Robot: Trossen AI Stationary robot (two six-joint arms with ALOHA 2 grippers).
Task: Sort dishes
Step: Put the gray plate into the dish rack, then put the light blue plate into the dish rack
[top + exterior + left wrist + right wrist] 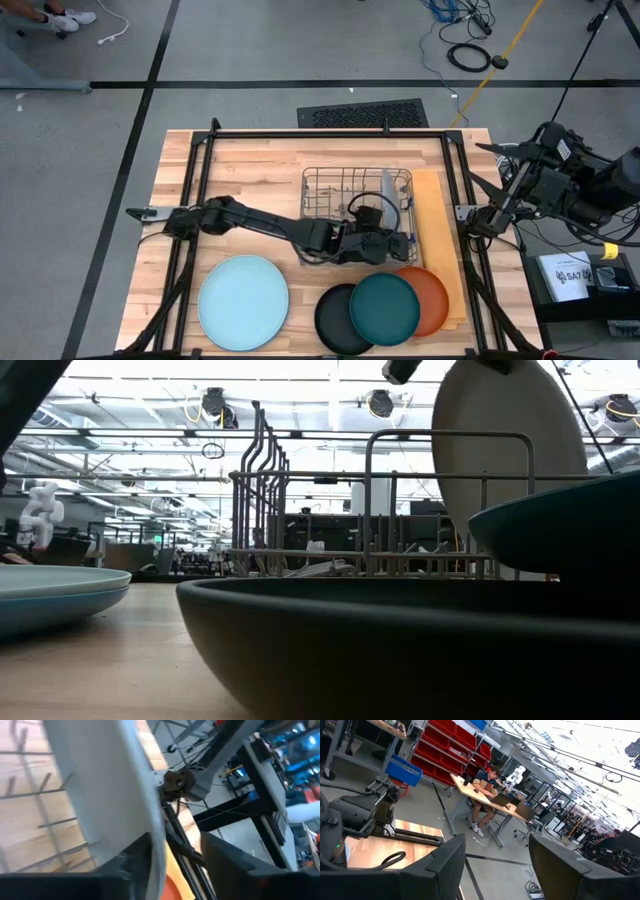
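Note:
A grey plate [388,190] stands on edge in the wire rack [330,195], and it also shows in the low view [510,440]. My left gripper [391,226] is open at the plate's near rim, which passes between its fingers [131,862]. A pale blue plate [243,300] lies flat at the near left. The black plate [338,322], the dark teal plate [385,308] and the orange plate [432,298] overlap at the near right, with the teal one on top. No medium blue plate shows. My right gripper [495,865] is open and empty beyond the table's right edge. My left gripper has the grey plate's rim [159,837] between its open fingers, close against the inner side of one finger. I cannot tell whether that finger touches the rim. The plate stands upright in the rack.
The rack's upright wires [262,480] surround the grey plate. A tan mat [436,220] lies right of the rack under the orange plate. A black frame [200,200] runs along the table's edges. Bare wood [250,180] lies left of the rack.

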